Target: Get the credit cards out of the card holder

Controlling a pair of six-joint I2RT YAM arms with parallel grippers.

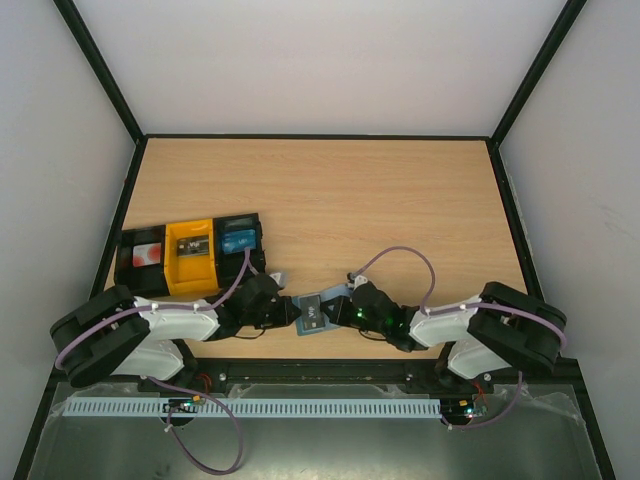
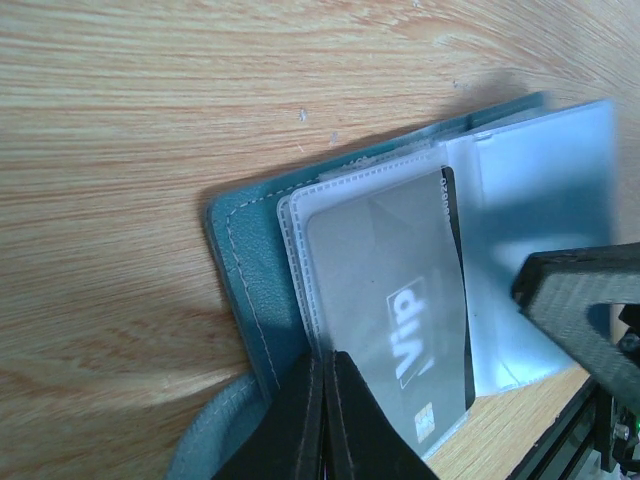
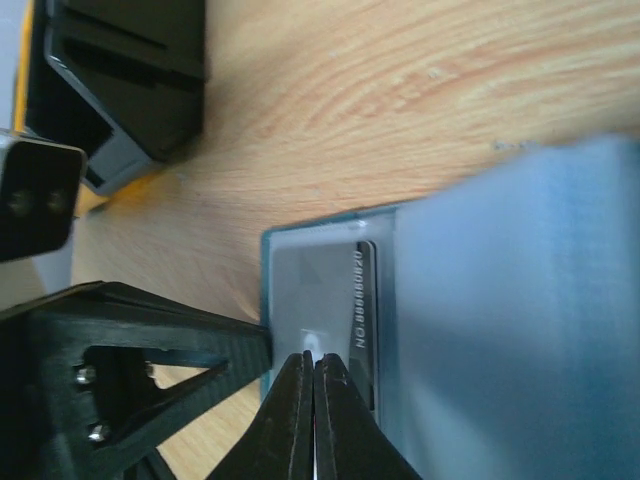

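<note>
Open card holder, some cards out already
Near the tabletop's edge it lies spread, Vip card sleeved inside; left end effector clamps its teal cover, right end effector closed at the card's end. Vip card left to pull.

Top ext cam: high, behind arm bases, looks down + fwd over whole table. Far off, both arms fully in frame, bases at btm. L wrist cam: v close, looks down along left gripper onto open card holder, own fingers at btm centre. R wrist cam: equally close, along right gripper, faces opp way, twd black tray. Shared: card holder in all 3 views. Each wrist view catches the other gripper at its edge. Top + R wrist both show the tray.
</note>
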